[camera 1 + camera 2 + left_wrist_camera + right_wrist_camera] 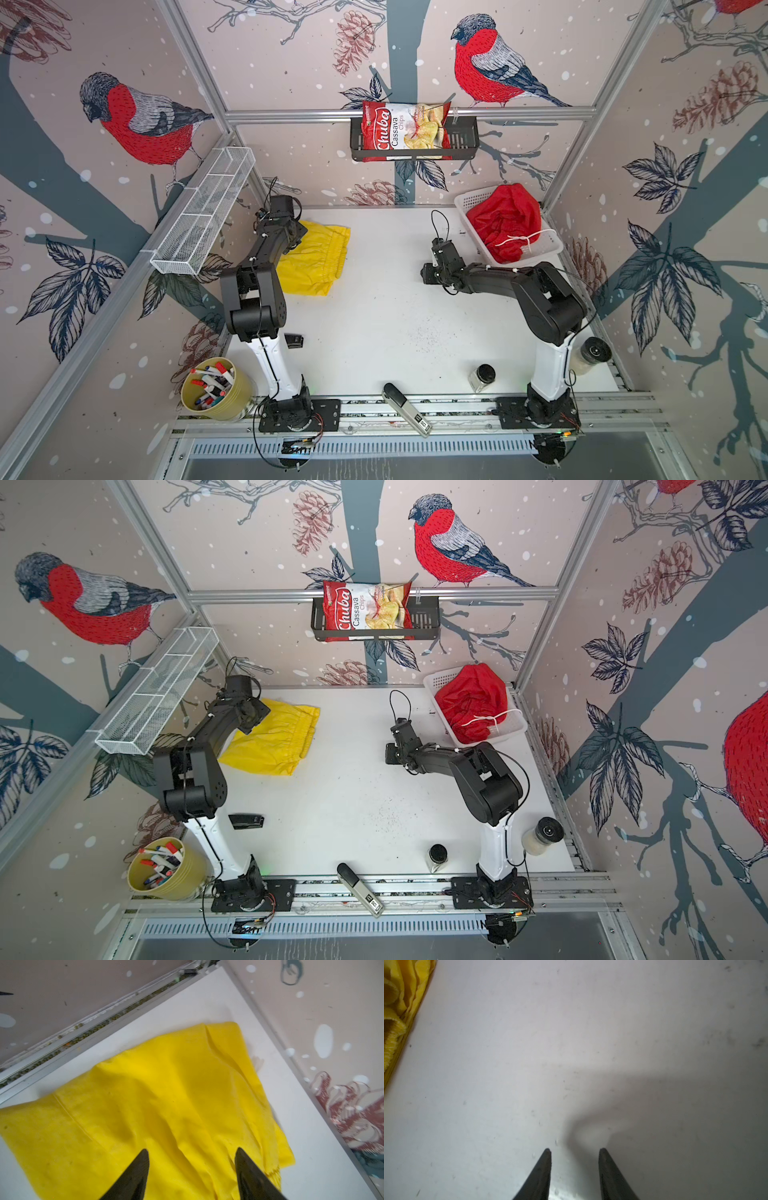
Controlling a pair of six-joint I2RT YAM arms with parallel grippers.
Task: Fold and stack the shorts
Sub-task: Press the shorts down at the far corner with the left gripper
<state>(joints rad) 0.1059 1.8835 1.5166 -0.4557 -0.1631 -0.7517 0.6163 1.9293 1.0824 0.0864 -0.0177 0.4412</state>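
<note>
Our left claw (192, 1159) is spread, holding nothing, just above the yellow shorts (166, 1095), which lie flat at centre left in both top views (already folded over, we judge). Our right claw (574, 1153) is spread too, over bare table (591, 1043), mid-right. The red shorts (505, 220) sit bunched in the basket (548, 245), upper right, well apart from both claws, yet to be folded and stacked.
</note>
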